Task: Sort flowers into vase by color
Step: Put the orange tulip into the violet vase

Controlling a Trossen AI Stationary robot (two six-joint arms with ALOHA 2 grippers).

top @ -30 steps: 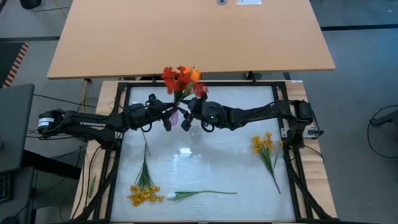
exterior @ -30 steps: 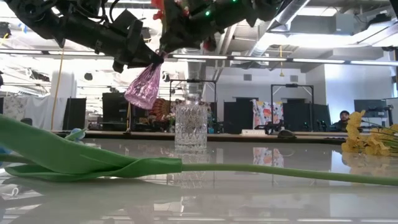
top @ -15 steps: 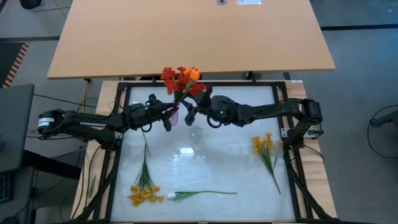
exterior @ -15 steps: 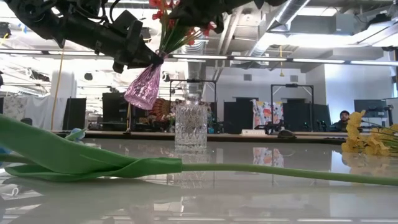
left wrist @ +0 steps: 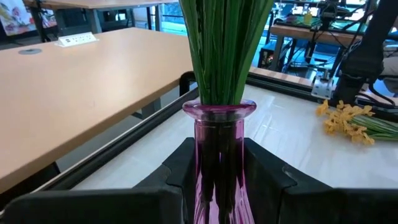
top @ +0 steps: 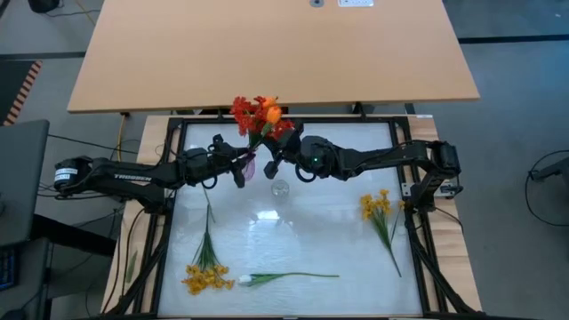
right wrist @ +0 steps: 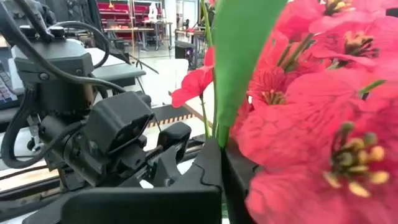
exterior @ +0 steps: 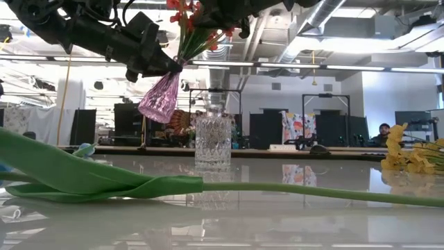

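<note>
Above the table [top: 293, 227], left hand [left wrist: 217, 165] clamps a purple vase [left wrist: 218, 149] of red flowers [top: 258, 114]; right hand [top: 271, 163], fingers closed, sits among the blooms, its grip hidden.

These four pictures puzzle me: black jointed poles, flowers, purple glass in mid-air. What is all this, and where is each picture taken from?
They show a robot with two dark arms working at a table. One camera looks straight down, one sits at table height, and one rides on each arm's wrist.

The left hand holds a purple vase off the table by its neck, with red and orange flowers in it. The right hand is shut, right beside those stems; whether it grips them is hidden.

On the table stand a clear cut-glass bottle, two bunches of yellow flowers and one white tulip lying flat. Its green leaf fills the front of the table-height picture.
</note>
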